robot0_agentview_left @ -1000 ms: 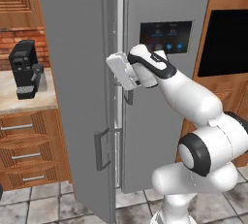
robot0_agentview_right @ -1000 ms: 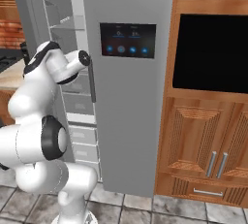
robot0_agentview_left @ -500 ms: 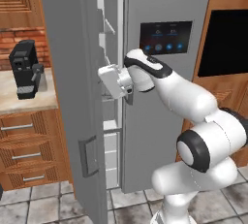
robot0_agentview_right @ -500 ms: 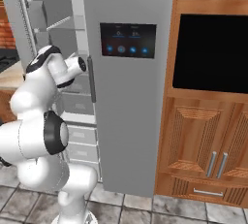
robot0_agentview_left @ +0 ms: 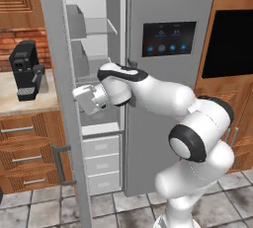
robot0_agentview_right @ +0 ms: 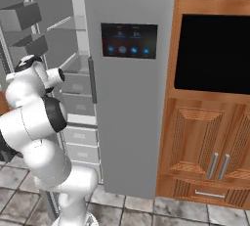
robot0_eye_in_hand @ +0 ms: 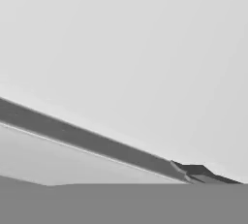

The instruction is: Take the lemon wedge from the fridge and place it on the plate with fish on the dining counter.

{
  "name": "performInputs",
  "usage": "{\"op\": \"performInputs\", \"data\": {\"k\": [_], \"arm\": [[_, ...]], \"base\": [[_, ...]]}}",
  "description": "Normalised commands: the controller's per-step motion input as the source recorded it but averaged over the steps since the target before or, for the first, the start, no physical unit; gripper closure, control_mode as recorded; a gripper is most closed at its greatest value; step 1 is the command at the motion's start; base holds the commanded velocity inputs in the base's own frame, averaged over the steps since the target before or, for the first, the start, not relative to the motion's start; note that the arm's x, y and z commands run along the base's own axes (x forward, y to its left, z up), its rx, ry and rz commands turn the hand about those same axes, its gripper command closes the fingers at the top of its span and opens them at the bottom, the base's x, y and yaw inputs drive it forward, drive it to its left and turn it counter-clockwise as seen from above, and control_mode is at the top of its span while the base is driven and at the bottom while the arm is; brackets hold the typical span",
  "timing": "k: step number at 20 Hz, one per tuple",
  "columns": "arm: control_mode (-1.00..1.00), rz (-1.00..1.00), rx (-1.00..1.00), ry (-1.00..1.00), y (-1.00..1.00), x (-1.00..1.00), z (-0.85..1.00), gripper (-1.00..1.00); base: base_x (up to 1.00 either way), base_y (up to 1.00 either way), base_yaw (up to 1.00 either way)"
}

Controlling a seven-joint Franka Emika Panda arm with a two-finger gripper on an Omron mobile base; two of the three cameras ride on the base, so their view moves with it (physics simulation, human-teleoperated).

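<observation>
I have the fridge point(robot0_agentview_left: 168, 74) in front of me with its left door point(robot0_agentview_left: 62, 98) swung out toward the base, edge-on in the left base view. The gripper point(robot0_agentview_left: 79, 98) sits at the inner face of that door, about mid-height, with the arm reaching leftward across the opening. In the hand view I get nothing but a pale flat surface with a dark strip running diagonally, which I take to be the door at very close range. I cannot tell from any view whether the jaws are apart or together, or whether they hold anything.

The lemon wedge is what I need, and I cannot find it. The shelves point(robot0_agentview_left: 96, 24) and drawers point(robot0_agentview_left: 101, 148) that I can see through the gap look bare from both base cameras, though much of the interior is hidden behind the door and my own arm.

What the next move turns on: the compartment lies to the gripper's right and deeper in, away from the base, while the hand faces the door instead. I judge the door not yet wide enough open, so the hand must push it further before turning inward to search the shelves.
</observation>
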Motion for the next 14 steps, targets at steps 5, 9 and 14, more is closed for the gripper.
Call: {"op": "performInputs", "data": {"k": [5, 9, 14], "arm": [[-1.0, 0.0, 0.03, -0.03, 0.0, -0.22, 0.05, -1.0], [-1.0, -0.09, 0.0, -0.14, -0.14, -0.99, 0.27, -1.0], [-1.0, -0.08, -0.43, -0.15, 0.6, -0.62, -0.1, -1.0]], "base": [[0.0, 0.0, 0.0], [0.0, 0.0, 0.0], [0.0, 0.0, 0.0]]}}
